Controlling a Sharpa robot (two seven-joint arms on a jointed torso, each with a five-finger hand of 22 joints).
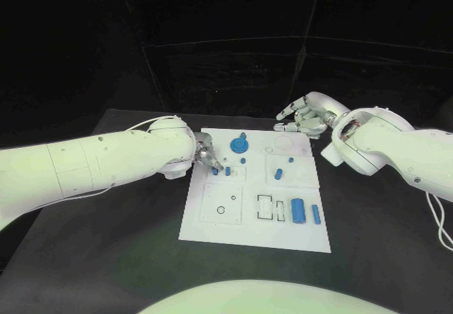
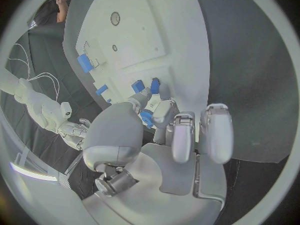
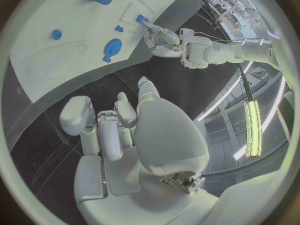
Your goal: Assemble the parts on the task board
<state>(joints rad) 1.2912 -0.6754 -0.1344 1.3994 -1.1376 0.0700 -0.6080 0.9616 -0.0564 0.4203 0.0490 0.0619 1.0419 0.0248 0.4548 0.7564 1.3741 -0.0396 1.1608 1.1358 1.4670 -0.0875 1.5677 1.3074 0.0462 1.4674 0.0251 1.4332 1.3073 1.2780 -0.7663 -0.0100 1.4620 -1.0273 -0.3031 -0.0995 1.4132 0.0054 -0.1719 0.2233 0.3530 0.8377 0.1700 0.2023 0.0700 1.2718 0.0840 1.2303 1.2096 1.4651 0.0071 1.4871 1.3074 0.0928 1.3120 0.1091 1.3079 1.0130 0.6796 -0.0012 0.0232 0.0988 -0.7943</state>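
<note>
Fingertips of the left hand pinch a small blue part over the task board; lower it squarely, gently. Right hand hovers beyond, fingers partly curled, holding nothing.

A black table is set against a dark backdrop crossed by thin pale lines. A long greenish strip light is seen in the room beside cluttered shelving.

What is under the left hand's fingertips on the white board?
The left hand pinches a small blue part over the white task board. The spot directly beneath the fingers is covered, so seating cannot be judged.
</note>
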